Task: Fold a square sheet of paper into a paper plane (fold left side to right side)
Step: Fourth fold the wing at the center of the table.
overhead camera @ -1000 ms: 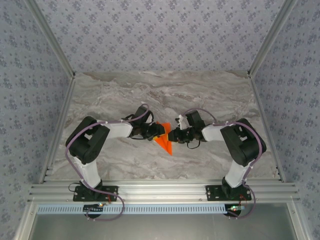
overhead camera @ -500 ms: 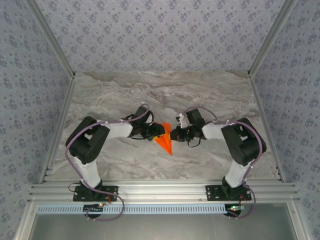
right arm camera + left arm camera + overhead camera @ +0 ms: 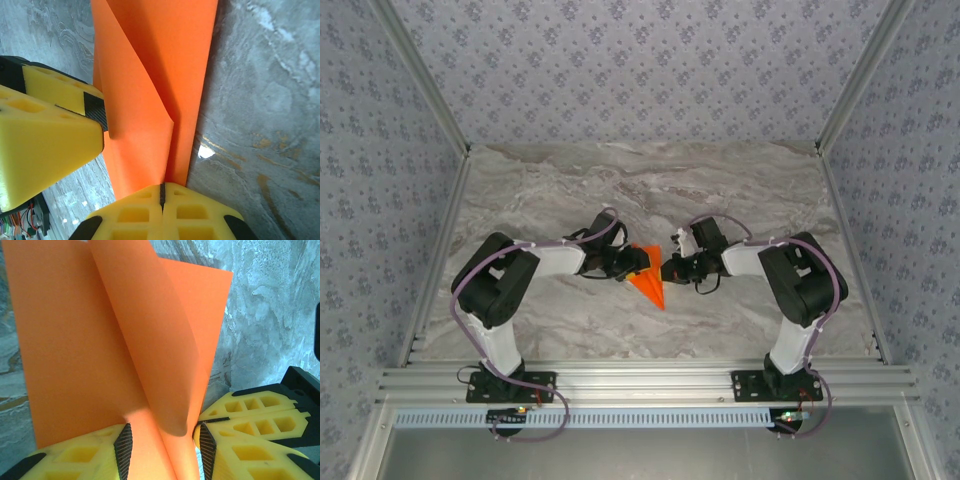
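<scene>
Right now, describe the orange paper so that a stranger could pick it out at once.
Start at the grey marbled table and look to its middle, where the left arm and the right arm point their yellow jaws at each other. Between them is the square sheet of paper, creased into a pointed shape. It is the only bright orange thing there.

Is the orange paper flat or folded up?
Folded, not flat: the orange paper makes a pointed shape, and in the left wrist view one flap curls up over the layer beneath.
</scene>
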Robot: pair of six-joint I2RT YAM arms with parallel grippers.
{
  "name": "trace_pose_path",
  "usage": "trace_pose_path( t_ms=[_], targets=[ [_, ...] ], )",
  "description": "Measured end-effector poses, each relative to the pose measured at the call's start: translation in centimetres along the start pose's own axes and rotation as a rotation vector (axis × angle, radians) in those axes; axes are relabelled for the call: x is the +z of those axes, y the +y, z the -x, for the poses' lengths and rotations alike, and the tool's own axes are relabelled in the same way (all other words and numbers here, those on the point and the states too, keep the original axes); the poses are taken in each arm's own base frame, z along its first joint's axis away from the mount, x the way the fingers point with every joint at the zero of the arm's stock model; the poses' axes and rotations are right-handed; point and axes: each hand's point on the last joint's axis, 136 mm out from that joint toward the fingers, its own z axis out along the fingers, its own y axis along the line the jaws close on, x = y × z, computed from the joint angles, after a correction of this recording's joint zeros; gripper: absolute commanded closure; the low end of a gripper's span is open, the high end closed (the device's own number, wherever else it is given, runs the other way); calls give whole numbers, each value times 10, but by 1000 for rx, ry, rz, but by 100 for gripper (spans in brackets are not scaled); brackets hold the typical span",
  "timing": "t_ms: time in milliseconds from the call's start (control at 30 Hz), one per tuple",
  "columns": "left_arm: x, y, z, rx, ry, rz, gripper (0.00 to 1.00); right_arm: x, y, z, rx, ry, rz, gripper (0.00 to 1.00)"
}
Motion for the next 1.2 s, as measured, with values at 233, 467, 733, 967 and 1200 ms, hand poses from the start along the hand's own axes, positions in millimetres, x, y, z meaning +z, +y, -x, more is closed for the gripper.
trace_pose_path(
  t_ms=[233, 467, 733, 967, 1200],
  targets=[
    [0, 0, 0, 0, 0, 0, 57, 0, 0, 0, -3, -1, -3, 97],
    [0, 0, 0, 0, 0, 0, 57, -3, 0, 1, -4, -7, -12, 97],
    [0, 0, 0, 0, 0, 0, 57, -6, 1, 2, -12, -14, -21, 97],
    [0, 0, 0, 0, 0, 0, 57, -6, -2, 1, -14, -13, -39, 98],
    [0, 0, 0, 0, 0, 0, 57, -5, -4, 0, -16, -9, -45, 97]
  ],
)
